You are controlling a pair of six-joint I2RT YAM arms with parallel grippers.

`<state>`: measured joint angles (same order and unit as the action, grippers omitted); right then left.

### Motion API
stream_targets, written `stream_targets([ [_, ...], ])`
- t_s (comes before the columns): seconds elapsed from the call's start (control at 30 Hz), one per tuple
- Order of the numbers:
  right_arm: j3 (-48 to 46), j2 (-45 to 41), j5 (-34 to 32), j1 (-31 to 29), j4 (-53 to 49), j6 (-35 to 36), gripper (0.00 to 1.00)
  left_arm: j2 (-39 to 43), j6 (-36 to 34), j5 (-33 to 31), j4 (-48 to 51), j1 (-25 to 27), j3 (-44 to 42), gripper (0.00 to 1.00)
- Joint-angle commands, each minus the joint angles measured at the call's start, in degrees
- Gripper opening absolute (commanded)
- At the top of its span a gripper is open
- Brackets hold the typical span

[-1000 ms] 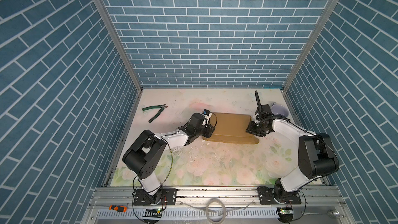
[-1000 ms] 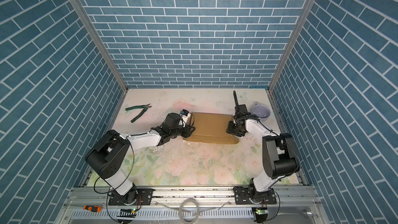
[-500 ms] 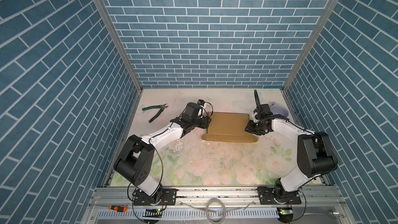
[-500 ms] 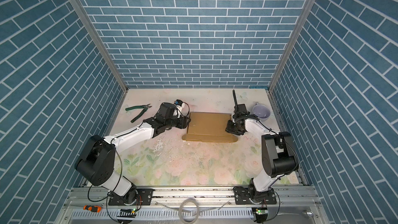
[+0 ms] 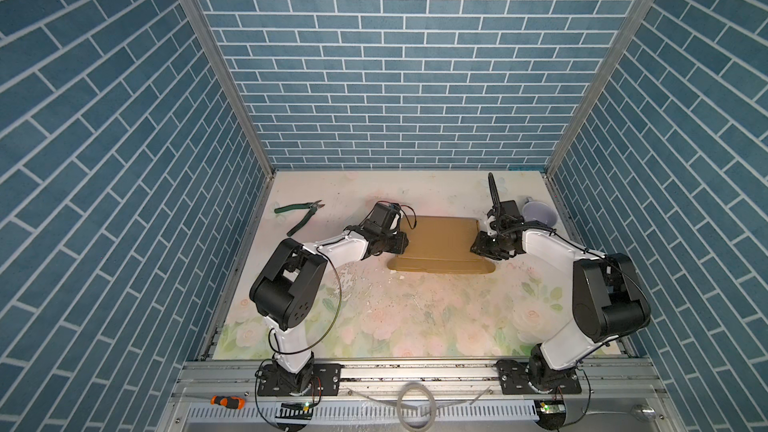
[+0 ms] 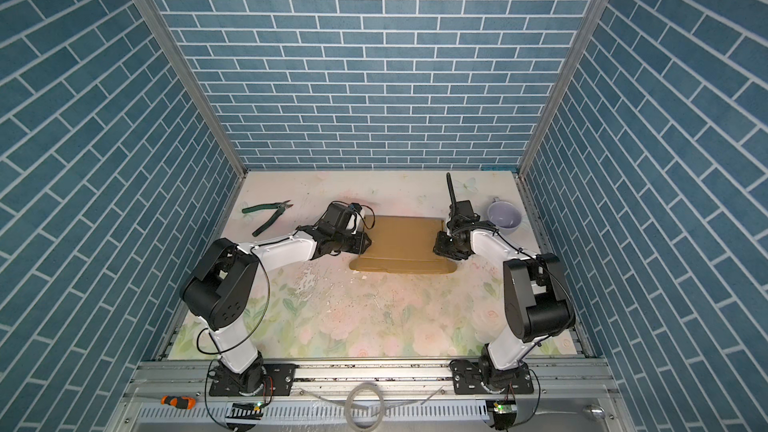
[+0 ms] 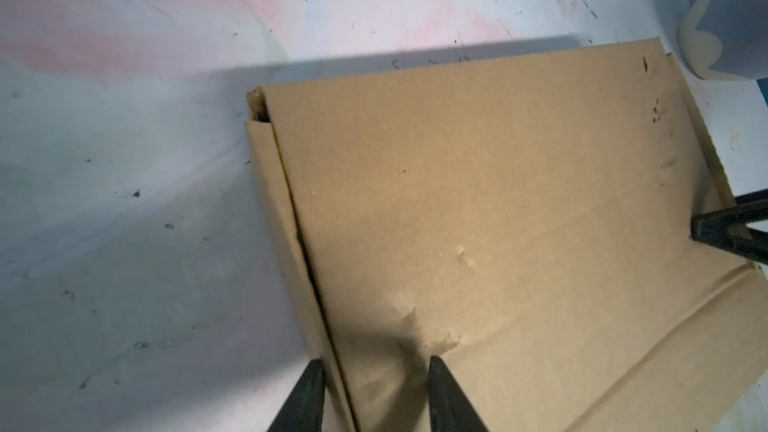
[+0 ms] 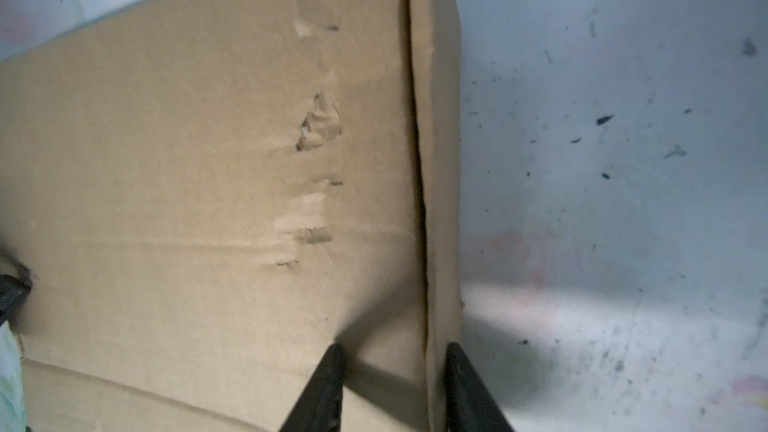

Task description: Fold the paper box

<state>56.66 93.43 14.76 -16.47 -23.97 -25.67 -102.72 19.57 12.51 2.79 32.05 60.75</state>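
The paper box is a flat brown cardboard mailer, lid down but front flap still sticking out, lying at the back middle of the table. My left gripper is at its left edge. In the left wrist view the box fills the right part of the frame and the left gripper stands open astride the side wall, one finger outside it and one on the lid. My right gripper is at the right edge. In the right wrist view the right gripper is open astride the right wall of the box.
Green-handled pliers lie at the back left. A lilac mug lies close behind the right arm near the right wall. An orange-handled screwdriver rests on the front rail. Small scraps dot the flowered table.
My left gripper pulled back from the box's left edge, opened wider, then returned to that edge and narrowed. The right gripper stayed at the right edge.
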Motion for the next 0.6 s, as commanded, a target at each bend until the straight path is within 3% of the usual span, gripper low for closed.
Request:
stream_targets([
  [0.0, -2.13, 2.47, 7.29, -3.04, 0.49, -2.07, 0.35, 0.99, -0.78, 3.2, 0.14, 0.92, -1.99, 0.39],
  [0.17, -1.98, 1.33, 7.27, -1.93, 0.38, -2.1, 0.39, 1.52, -1.93, 2.31, 1.31, -0.11, -2.65, 0.39],
  [0.33, -3.13, 5.75, 7.23, -1.29, 0.71, -1.4, 0.36, -2.26, -2.23, 1.56, 1.23, -0.38, -3.05, 0.28],
  [0.57, -2.12, 4.83, 3.76, -1.2, -0.98, 0.55, 0.35, 0.53, -2.89, 1.9, 3.32, -1.57, -1.71, 0.32],
])
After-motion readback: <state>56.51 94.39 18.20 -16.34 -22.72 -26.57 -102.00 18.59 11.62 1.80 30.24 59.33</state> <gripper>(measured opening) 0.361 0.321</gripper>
